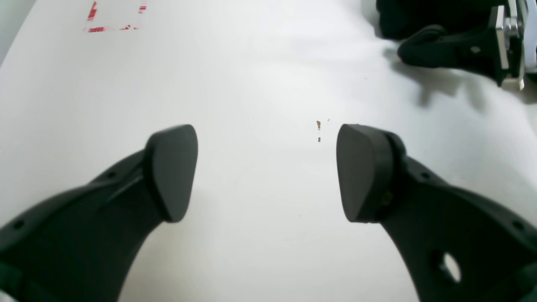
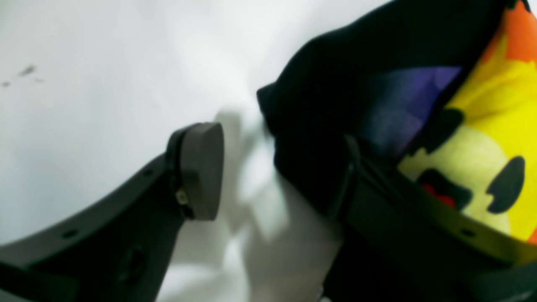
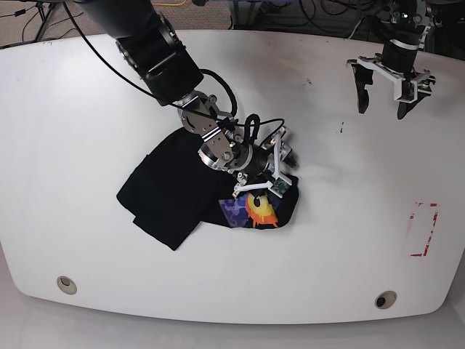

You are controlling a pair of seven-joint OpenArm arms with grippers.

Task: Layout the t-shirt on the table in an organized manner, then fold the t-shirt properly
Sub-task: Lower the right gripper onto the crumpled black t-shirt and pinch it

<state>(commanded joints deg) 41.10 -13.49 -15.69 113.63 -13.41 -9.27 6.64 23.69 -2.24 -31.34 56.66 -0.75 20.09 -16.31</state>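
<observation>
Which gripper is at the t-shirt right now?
The right gripper, open at the black t-shirt by its print. The left gripper hangs open over bare table, far off.

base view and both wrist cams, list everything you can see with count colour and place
t-shirt: one, black with a yellow, orange and purple print, crumpled left of the table's middle
table: one, white, filling the base view
grommet holes: two, round, near the front edge, one at each side
red tape rectangle: one, red, broken outline, at the base view's right side
dark marks: a few, small, on the tabletop under the left arm
cables: several, dark, behind the table's far edge
right gripper: one, black fingers, open, at the shirt's printed edge
left gripper: one, black fingers, open, above bare table at the far corner
</observation>
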